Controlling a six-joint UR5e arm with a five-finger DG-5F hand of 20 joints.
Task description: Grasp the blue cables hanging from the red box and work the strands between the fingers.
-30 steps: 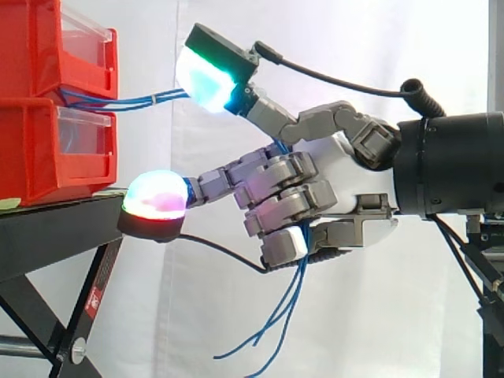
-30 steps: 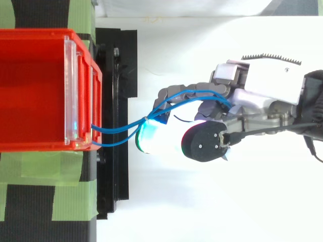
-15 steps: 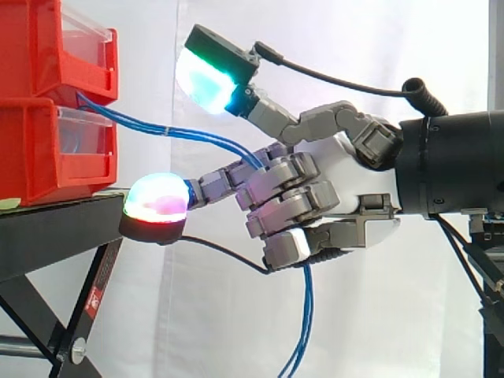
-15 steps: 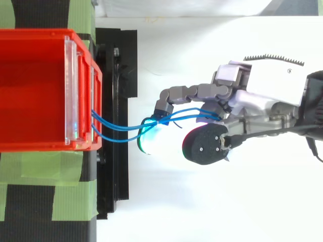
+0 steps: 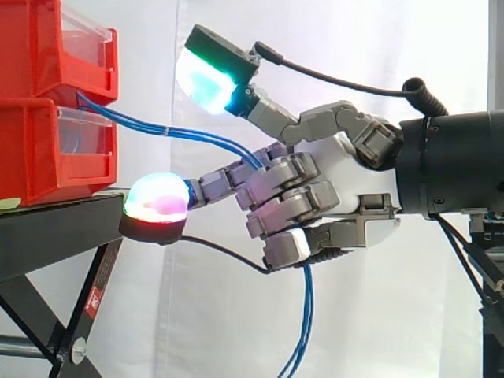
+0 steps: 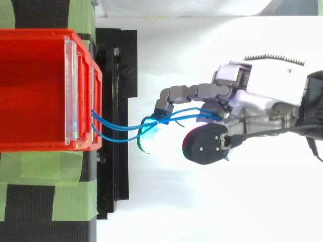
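Observation:
Two stacked red boxes (image 5: 55, 102) stand on the black stand at the left; from above the upper red box (image 6: 35, 91) has a clear front panel. Blue cables (image 5: 181, 132) leave the gap between the boxes and slope down to my hand (image 5: 315, 201). They pass in among the curled fingers and hang out below the palm, running down out of the side view. From above, the blue cables (image 6: 121, 132) run from the box's front edge into the hand (image 6: 252, 101). One finger reaches toward the stand, its tip glowing red and cyan; the thumb points up-left, glowing cyan.
The black stand (image 5: 55, 236) carries the boxes, with green tape (image 6: 40, 201) on its top. A white curtain hangs behind. Open room lies below and right of the stand's front edge.
A second ago the strands ran level under the raised thumb's pad and their loose ends curled below the palm. They now slope down into the curled fingers and hang straight. The hand barely moved.

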